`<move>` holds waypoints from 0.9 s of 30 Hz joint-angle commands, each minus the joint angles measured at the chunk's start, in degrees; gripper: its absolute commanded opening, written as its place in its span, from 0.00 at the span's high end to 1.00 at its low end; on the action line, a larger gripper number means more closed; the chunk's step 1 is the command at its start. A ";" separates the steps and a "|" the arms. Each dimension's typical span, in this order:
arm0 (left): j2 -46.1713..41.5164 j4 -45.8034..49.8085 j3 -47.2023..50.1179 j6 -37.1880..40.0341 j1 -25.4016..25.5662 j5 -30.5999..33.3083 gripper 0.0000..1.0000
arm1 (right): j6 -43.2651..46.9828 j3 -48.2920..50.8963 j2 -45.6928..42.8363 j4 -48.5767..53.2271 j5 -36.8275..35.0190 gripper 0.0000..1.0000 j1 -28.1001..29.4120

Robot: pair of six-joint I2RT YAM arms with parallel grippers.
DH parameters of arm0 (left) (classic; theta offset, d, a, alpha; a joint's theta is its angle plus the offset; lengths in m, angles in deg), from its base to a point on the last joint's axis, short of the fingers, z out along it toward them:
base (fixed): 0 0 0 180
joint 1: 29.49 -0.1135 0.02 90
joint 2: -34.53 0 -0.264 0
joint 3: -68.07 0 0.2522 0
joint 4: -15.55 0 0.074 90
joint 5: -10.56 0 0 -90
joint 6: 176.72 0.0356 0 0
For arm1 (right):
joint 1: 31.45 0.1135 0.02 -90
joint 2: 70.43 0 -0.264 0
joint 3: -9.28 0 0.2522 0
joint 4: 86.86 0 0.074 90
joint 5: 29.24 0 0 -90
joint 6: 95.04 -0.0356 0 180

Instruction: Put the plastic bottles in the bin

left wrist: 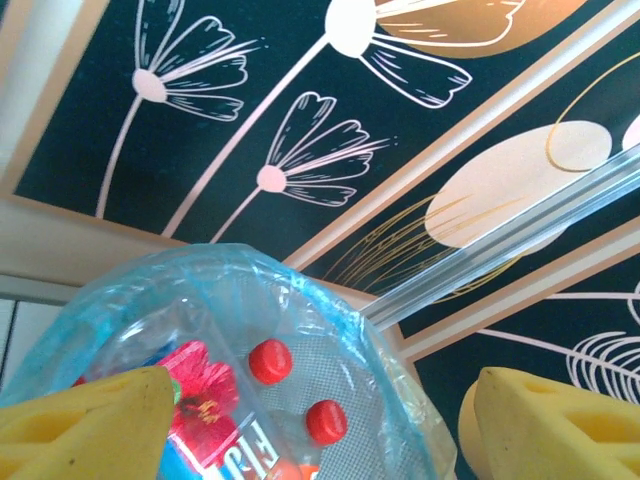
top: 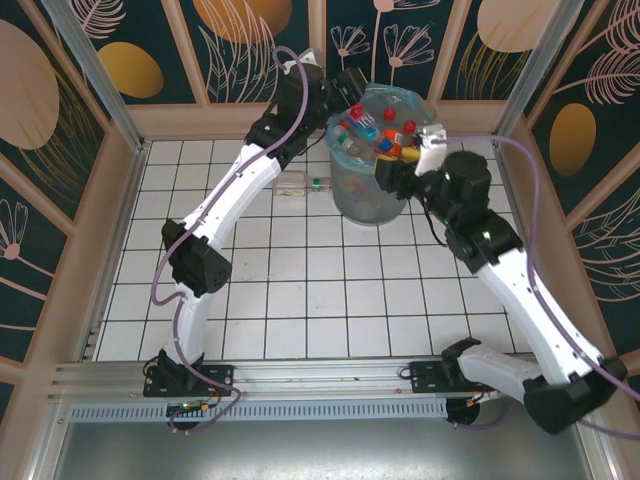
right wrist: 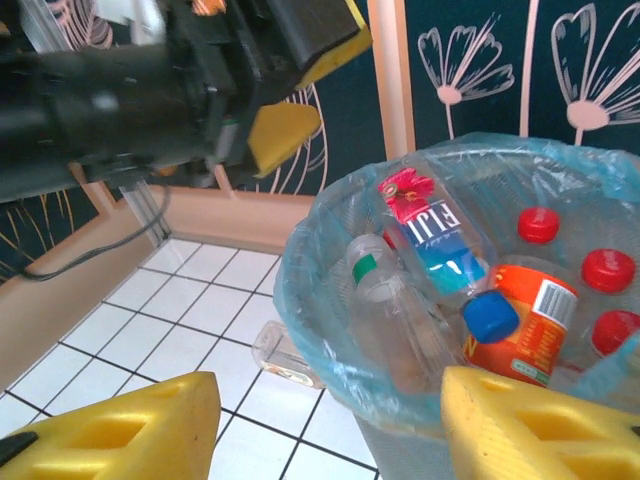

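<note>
The bin [top: 362,203], grey-blue with a light-blue bag, stands at the back of the table and holds several plastic bottles [top: 385,135]. Among them are a pink-flowered one [right wrist: 430,235], an orange-labelled one [right wrist: 535,320] and a clear one [right wrist: 395,300]. Red caps [left wrist: 270,361] show inside the bag's rim [left wrist: 300,275]. One clear bottle [top: 300,184] lies on the tiles just left of the bin [right wrist: 310,300], seen low beside it as bottle [right wrist: 285,355]. My left gripper [top: 347,88] hovers open over the bin's far-left rim, nothing between its yellow pads [left wrist: 85,430]. My right gripper [top: 420,150] is open at the right rim, empty.
White tiled table [top: 300,300] with patterned walls on three sides and a beige wall-frame strip [left wrist: 520,230] close behind the bin. The left arm [right wrist: 150,90] reaches across above the bin's left side. Open tiles stretch in front of the bin.
</note>
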 commanded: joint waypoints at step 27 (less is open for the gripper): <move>-51.99 5.78 55.08 11.47 -0.03 16.79 0.17 | 4.91 -43.97 47.85 23.13 -0.89 0.68 -4.44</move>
